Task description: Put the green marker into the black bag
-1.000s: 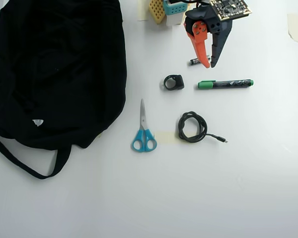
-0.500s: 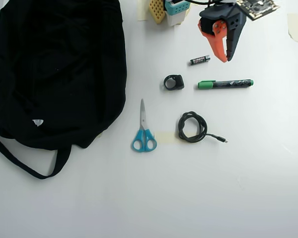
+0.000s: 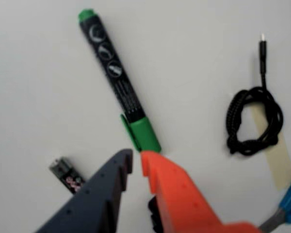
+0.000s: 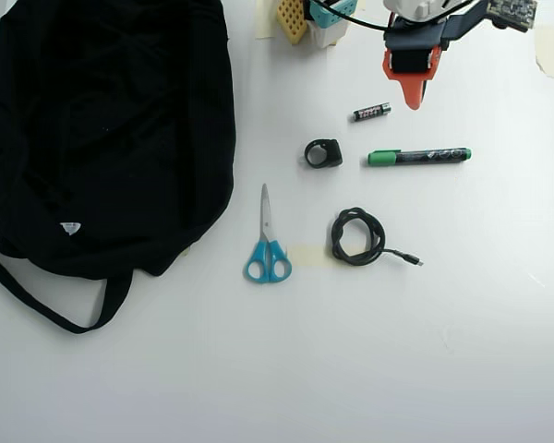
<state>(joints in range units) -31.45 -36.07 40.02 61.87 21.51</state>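
The slim green marker point(image 4: 418, 156), with its green cap, black printed barrel and green end, is lying flat on the white worktop point(image 4: 351, 360), cap pointing left in the overhead view. The large floppy black fabric bag point(image 4: 102, 129) is sprawling over the far left of that view, well apart from the marker, with its long strap point(image 4: 46, 309) trailing below it and a small white tag point(image 4: 69, 227) showing on its lower part.

The claw point(image 4: 414, 100), one finger orange and the other dark blue, is hanging above the worktop near the top of the overhead view, just above the marker and beside the small black battery point(image 4: 371, 112). In the wrist view the claw point(image 3: 137, 161) is nearly clenched, a narrow gap showing between the two tips, and it is gripping nothing; the marker's cap point(image 3: 143, 133) is sitting just past the tips.

A small black ring-shaped object point(image 4: 322, 152) is lying just left of the marker's cap. Below the marker, a coiled black cable point(image 4: 358, 237) is resting beside a pale strip of tape point(image 4: 307, 255), and blue-handled scissors point(image 4: 267, 240) are lying between the cable and the bag.
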